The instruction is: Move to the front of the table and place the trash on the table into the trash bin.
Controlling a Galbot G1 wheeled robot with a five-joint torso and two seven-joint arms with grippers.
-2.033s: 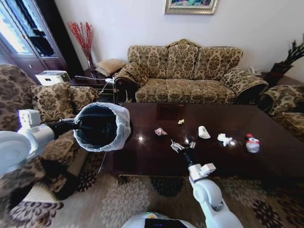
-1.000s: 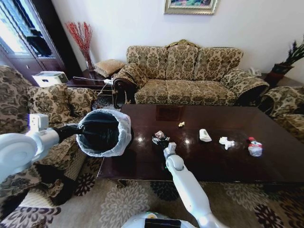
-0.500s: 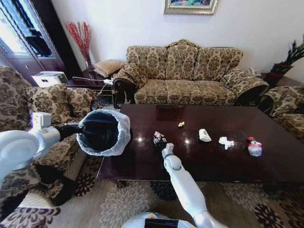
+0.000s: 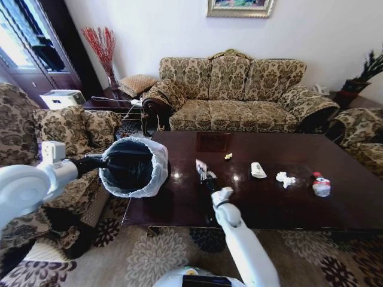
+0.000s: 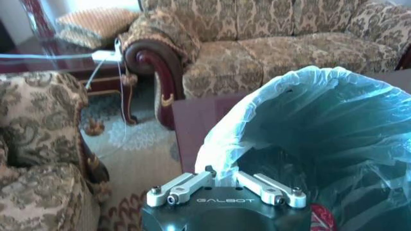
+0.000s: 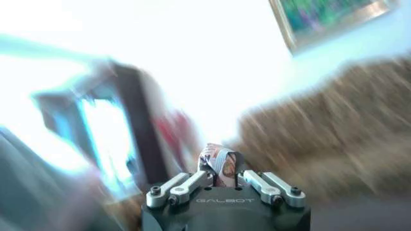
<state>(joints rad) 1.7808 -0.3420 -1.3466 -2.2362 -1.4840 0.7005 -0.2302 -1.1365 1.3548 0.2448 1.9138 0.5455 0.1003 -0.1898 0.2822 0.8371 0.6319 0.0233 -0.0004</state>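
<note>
head view first: your right tool (image 4: 204, 175) is raised over the near-left part of the dark wooden counter (image 4: 281, 203), pinched shut on a crumpled wrapper (image 4: 200, 167) that pokes up past its tip. your left tool (image 4: 96, 162) holds the trash bin (image 4: 133, 167) by the rim, tipped so its bag-lined mouth faces the counter, just off the counter's left end. left on the counter are a yellowish scrap (image 4: 228, 156), a white paper cup (image 4: 258, 170), a white tissue (image 4: 283, 178) and a red-capped bottle (image 4: 321, 185), strung out toward the right.

left wrist view: the left tool (image 5: 224, 185) has its fingers clamped on the folded-over bag at the bin's rim (image 5: 218, 159); something red lies low inside the bin.

right wrist view: the right tool (image 6: 224, 182) has its fingers closed nearly together on the wrapper (image 6: 220, 163), which stands up between them.

you look to be mid-carry with one piece. the next move likely calls for swinging the wrapper left until it sits over the bin's mouth, well inside the rim, before you let go.
</note>
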